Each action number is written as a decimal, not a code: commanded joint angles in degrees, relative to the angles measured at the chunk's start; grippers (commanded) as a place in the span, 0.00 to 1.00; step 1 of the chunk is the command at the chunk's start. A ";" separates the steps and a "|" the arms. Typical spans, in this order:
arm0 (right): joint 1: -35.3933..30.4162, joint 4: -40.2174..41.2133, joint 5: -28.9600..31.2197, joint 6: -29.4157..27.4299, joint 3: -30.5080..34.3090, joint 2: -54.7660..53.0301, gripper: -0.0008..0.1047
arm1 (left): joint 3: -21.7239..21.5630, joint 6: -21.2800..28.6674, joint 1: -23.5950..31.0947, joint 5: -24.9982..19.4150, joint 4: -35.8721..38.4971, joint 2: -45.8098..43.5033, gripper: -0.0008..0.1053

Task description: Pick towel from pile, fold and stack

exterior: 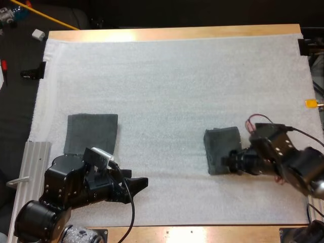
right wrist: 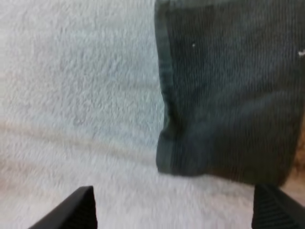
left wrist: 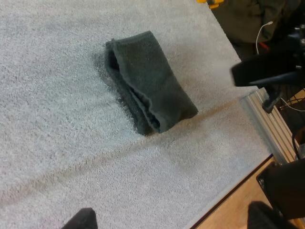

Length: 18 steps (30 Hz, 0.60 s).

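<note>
A folded dark grey-green towel (exterior: 223,150) lies on the white mat, right of centre. My right gripper (exterior: 234,161) is raised above its near right edge. In the right wrist view the right gripper (right wrist: 174,212) is open, and its fingers (right wrist: 71,210) stand wide apart just short of the towel's (right wrist: 228,90) hemmed end. A second towel (exterior: 92,132) lies flat and folded at the left of the mat. My left gripper (exterior: 137,183) hovers near the mat's front edge, pointing right. The left gripper (left wrist: 171,222) is open and empty, aimed at the folded towel (left wrist: 150,81).
An aluminium rail (exterior: 35,162) runs along the table's near left side. A black clamp (exterior: 33,72) holds the mat's left edge. The wooden table edge (exterior: 202,232) runs just in front of both arms. My right arm (left wrist: 267,71) shows beyond the towel in the left wrist view.
</note>
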 commanded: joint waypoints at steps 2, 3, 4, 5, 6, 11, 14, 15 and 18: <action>-0.12 5.38 0.31 -0.27 -0.34 -7.42 0.63 | -0.12 0.03 -0.05 0.46 0.07 -0.30 0.59; -0.12 6.44 0.57 -0.19 -0.36 -8.83 0.63 | -0.04 0.08 -0.07 0.44 0.15 -0.31 0.59; -0.14 7.27 0.77 -0.22 -0.39 -10.16 0.63 | -0.11 0.13 -0.07 0.39 0.18 -0.16 0.59; -0.12 8.19 1.17 -0.24 -0.38 -11.89 0.63 | -0.15 0.23 -0.08 0.37 0.28 -0.09 0.59; -0.21 9.01 1.50 -0.24 -0.39 -13.06 0.63 | -0.15 0.18 -0.09 0.48 0.26 0.02 0.59; -0.19 11.63 3.57 -0.24 -0.27 -17.67 0.63 | -0.07 0.43 -0.01 0.38 -0.10 -0.10 0.58; -0.27 12.33 4.94 -0.30 -0.17 -18.57 0.63 | 0.01 0.52 -0.12 0.43 -1.34 0.21 0.59; -0.12 12.69 5.35 -0.42 -0.15 -18.71 0.63 | -0.13 0.33 -0.06 0.49 -1.70 0.63 0.61; -0.08 13.09 6.09 -0.71 -0.18 -18.40 0.63 | -0.04 -0.48 -0.08 0.79 -4.71 2.57 0.69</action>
